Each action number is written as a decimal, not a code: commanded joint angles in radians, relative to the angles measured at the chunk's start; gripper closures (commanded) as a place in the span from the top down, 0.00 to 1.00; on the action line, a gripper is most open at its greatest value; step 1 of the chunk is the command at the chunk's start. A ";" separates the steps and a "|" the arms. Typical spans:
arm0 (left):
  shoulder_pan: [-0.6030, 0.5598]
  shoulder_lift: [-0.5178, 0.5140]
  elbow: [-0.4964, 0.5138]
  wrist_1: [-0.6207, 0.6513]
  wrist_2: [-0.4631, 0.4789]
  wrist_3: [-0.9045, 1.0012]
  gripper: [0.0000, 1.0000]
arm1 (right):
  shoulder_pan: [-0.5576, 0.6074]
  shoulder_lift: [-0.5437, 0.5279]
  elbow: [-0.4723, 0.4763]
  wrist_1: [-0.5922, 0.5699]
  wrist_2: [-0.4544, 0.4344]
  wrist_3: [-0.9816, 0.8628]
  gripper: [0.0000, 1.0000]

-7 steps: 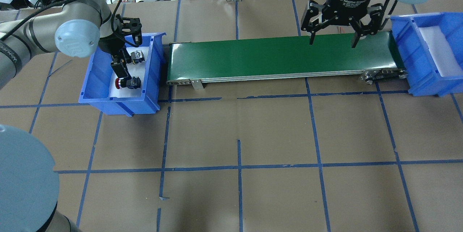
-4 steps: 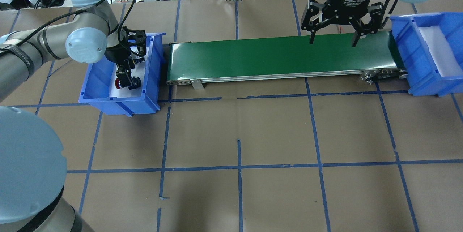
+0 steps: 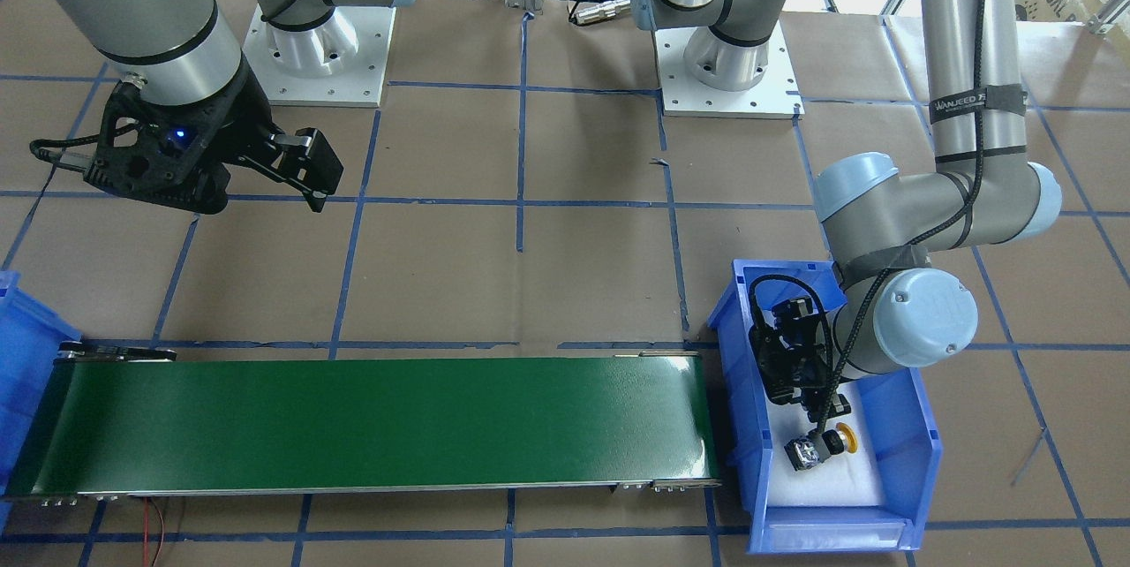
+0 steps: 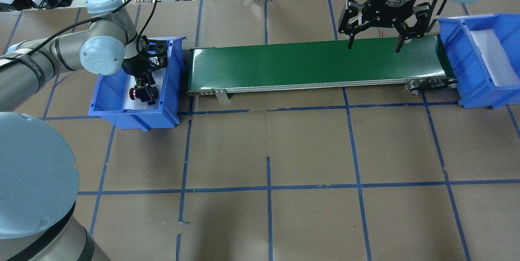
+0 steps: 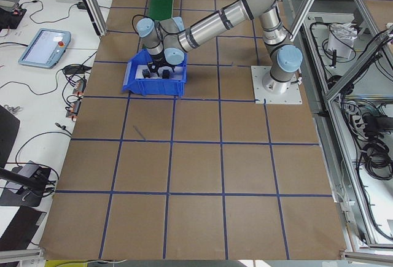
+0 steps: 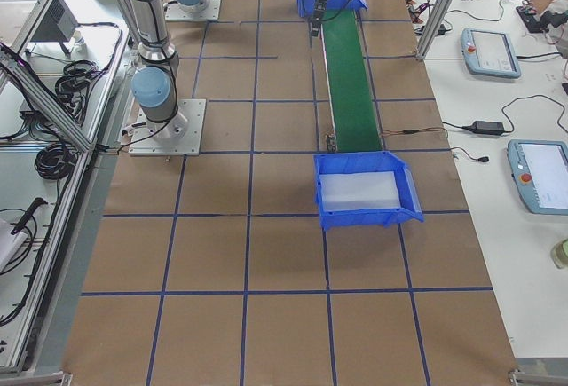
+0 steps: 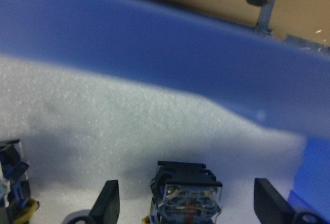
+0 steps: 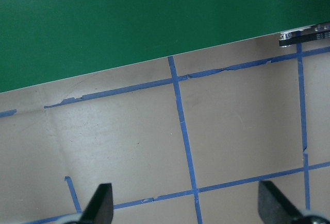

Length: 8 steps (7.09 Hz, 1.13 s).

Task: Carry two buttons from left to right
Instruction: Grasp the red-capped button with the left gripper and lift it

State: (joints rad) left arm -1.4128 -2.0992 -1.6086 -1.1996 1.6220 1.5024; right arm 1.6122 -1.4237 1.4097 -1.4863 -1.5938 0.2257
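The red button (image 4: pixel 133 93) lies on white foam inside the left blue bin (image 4: pixel 106 95). My left gripper (image 4: pixel 145 88) is down in that bin and open. In the left wrist view its fingers (image 7: pixel 107 203) stand either side of a clear contact block (image 7: pixel 186 195), apart from it. The yellow button (image 3: pixel 845 438) lies beside its grey block near the bin's far end, and shows at the left wrist view's edge (image 7: pixel 11 183). My right gripper (image 4: pixel 374 47) hangs open over the table beside the green conveyor belt, with nothing between its fingers (image 8: pixel 100 203).
The right blue bin (image 4: pixel 467 66) holds only a white foam pad and sits at the belt's right end. The belt (image 3: pixel 371 421) runs between the two bins. Brown paper with blue tape lines covers the table (image 4: pixel 268 151). Cables lie along the far edge.
My left arm has swung in and the gripper has shifted within the bin, now straddling the red button's block. The right arm has not moved.
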 commanded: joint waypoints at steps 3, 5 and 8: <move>-0.002 0.016 0.032 0.012 0.003 -0.007 0.18 | 0.002 0.000 0.000 0.000 0.000 0.001 1.00; -0.005 0.041 0.137 -0.041 -0.019 -0.094 0.18 | 0.000 -0.001 0.000 0.000 0.000 0.001 1.00; -0.037 0.154 0.165 -0.075 -0.060 -0.666 0.18 | 0.000 0.000 0.000 0.001 0.000 0.001 1.00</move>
State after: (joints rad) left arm -1.4325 -1.9804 -1.4494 -1.2687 1.5838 1.0869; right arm 1.6122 -1.4246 1.4097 -1.4855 -1.5938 0.2271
